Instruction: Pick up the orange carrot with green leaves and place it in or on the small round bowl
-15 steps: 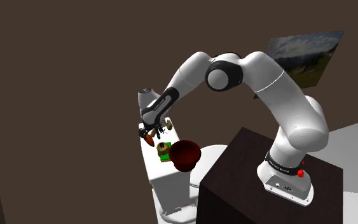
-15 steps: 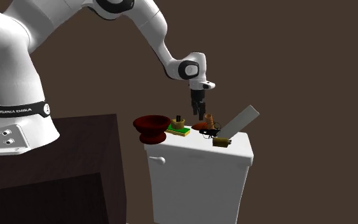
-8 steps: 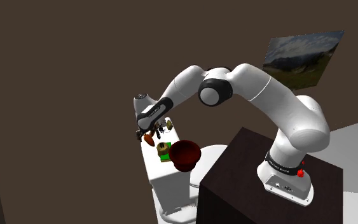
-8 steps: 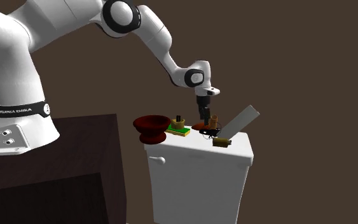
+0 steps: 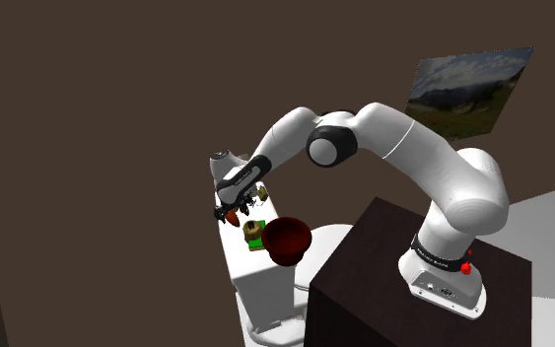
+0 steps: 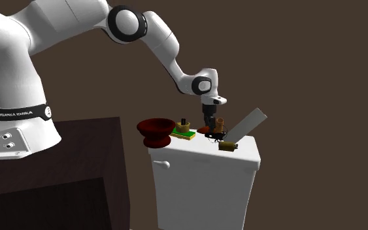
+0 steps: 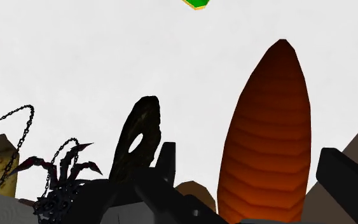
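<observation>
The carrot (image 7: 266, 133) is a ridged orange-brown cone lying on the white lid of a toilet tank (image 6: 205, 171). My gripper (image 7: 254, 181) is open and has come down around it, with one black finger (image 7: 166, 158) on one side and the other finger (image 7: 344, 178) on the opposite side; I cannot tell if they touch it. In the second exterior view the gripper (image 6: 209, 126) sits low over the carrot (image 6: 204, 131). The dark red round bowl (image 6: 155, 129) stands at the tank's end nearer the stand. From the shoulder view the gripper (image 5: 228, 209) is just beyond the bowl (image 5: 286, 240).
Between carrot and bowl sits a green block (image 6: 184, 135) with a small dark item on it. A white slab (image 6: 246, 123) leans behind the carrot and a small tan piece (image 6: 227, 146) lies beside it. A black spidery chain trinket (image 7: 61, 184) and a dark ring (image 7: 136, 143) lie close to the fingers.
The arm stretched forward and the gripper dropped from above the tank down onto the carrot. The fingers stayed open and the things on the tank did not move.
</observation>
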